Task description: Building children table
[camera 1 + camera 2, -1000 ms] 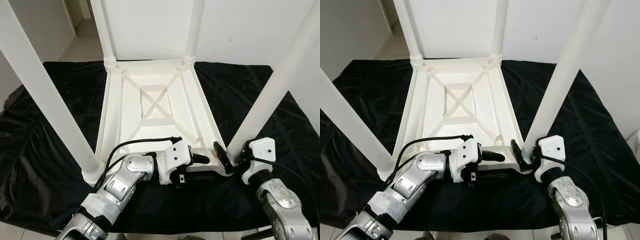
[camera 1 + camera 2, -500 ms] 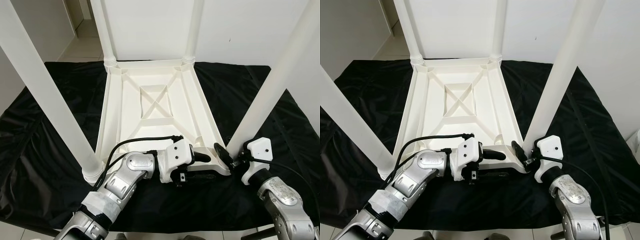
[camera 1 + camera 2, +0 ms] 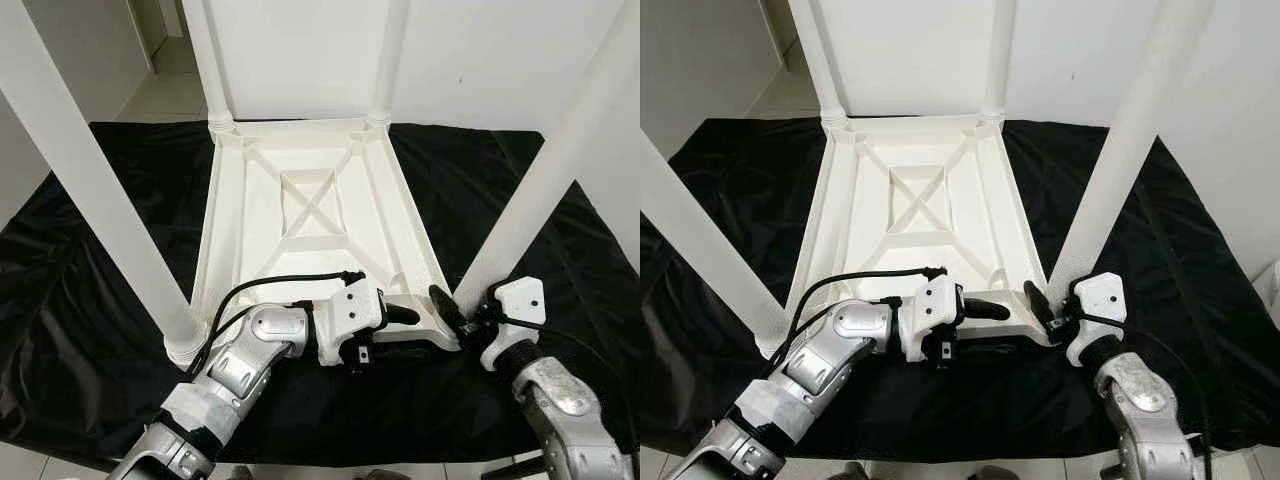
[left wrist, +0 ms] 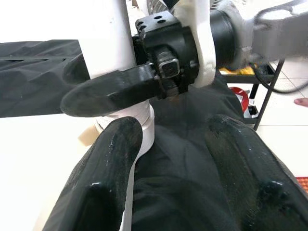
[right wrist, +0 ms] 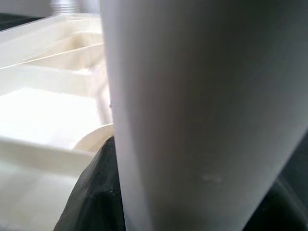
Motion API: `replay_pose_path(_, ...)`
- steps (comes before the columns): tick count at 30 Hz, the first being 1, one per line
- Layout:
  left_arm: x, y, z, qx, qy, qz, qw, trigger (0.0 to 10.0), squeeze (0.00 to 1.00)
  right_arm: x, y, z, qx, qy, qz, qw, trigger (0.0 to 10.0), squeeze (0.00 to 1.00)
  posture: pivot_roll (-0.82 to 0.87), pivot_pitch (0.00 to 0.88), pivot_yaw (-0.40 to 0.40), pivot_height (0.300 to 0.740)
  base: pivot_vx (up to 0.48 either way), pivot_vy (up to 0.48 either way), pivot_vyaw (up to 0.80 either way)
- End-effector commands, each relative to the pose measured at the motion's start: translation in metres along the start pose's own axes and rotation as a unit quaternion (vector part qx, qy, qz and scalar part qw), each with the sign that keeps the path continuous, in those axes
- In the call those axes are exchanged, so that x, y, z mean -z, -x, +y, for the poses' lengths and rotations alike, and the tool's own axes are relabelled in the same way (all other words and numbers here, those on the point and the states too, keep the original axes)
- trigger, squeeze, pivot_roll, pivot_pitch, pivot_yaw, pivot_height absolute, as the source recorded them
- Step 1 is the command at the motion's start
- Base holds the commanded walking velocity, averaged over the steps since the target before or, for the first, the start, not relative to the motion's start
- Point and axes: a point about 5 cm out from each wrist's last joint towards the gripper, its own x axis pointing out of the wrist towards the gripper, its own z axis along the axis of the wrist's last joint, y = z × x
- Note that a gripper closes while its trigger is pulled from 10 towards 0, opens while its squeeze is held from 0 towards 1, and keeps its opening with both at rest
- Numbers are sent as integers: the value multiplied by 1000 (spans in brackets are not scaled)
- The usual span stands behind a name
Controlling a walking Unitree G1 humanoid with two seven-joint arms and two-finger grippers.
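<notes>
The white children table (image 3: 225, 220) lies upside down on a black cloth, its four legs pointing up. My right gripper (image 3: 462, 305) is shut on the base of the near right leg (image 3: 545, 190). One of its fingers (image 3: 443, 305) presses the leg's left side, and the other is hidden behind the leg. That leg (image 5: 202, 110) stands close against the right wrist camera, with one finger (image 5: 91, 197) beside it. My left gripper (image 3: 415, 333) is open at the table's near rim, by the same corner, one finger inside the rim and one outside. The left wrist view shows the right gripper's finger (image 4: 110, 91) against the leg (image 4: 108, 33).
The black cloth (image 3: 100, 380) covers the worktop around the table. The near left leg (image 3: 90, 190) rises steeply at my left. Two far legs (image 3: 205, 60) (image 3: 390, 60) stand before a white wall. Pale tiled floor (image 3: 160, 90) shows at the far left.
My right gripper has turned slightly on the leg's base. The left arm and the table stay put.
</notes>
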Motion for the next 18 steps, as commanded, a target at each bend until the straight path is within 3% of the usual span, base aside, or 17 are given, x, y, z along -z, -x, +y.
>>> replay_pose_path(1, 0, 1, -1, 6, 0, 2, 1000, 10000, 0, -2, -1, 4, 17, 12, 3, 1000, 10000, 0, -96, 15, 17, 740, 0, 0, 0)
replay_pose_path(5, 0, 1, -2, 9, -1, 1, 1000, 10000, 0, -1, -1, 10, 29, 28, 18, 999, 10000, 0, -99, 17, 17, 740, 0, 0, 0)
replay_pose_path(11, 1, 1, -2, 12, 0, 2, 1000, 10000, 0, 0, 0, 14, 81, 4, 25, 996, 10000, 0, -109, 18, 29, 740, 0, 0, 0)
replay_pose_path(13, 0, 1, -1, 14, 0, 2, 1000, 10000, 0, 2, 1, 14, 140, -18, 34, 989, 10000, 0, -113, 20, 30, 740, 0, 0, 0)
replay_pose_path(14, 0, 1, -1, 14, 0, 2, 1000, 10000, 0, 2, 1, 14, 140, -18, 34, 989, 10000, 0, -113, 20, 30, 740, 0, 0, 0)
replay_pose_path(15, 0, 1, -1, 15, 0, 2, 1000, 10000, 0, 5, 3, 16, 202, -29, 51, 978, 10000, 0, -112, 20, 29, 740, 0, 0, 0)
replay_pose_path(17, 0, 1, -1, 15, 0, 2, 1000, 10000, 0, 5, 3, 16, 202, -29, 51, 978, 10000, 0, -112, 20, 29, 740, 0, 0, 0)
replay_pose_path(18, 0, 1, -2, 16, 0, 2, 1000, 10000, 0, 7, 4, 20, 240, -34, 65, 968, 10000, 0, -110, 23, 25, 740, 0, 0, 0)
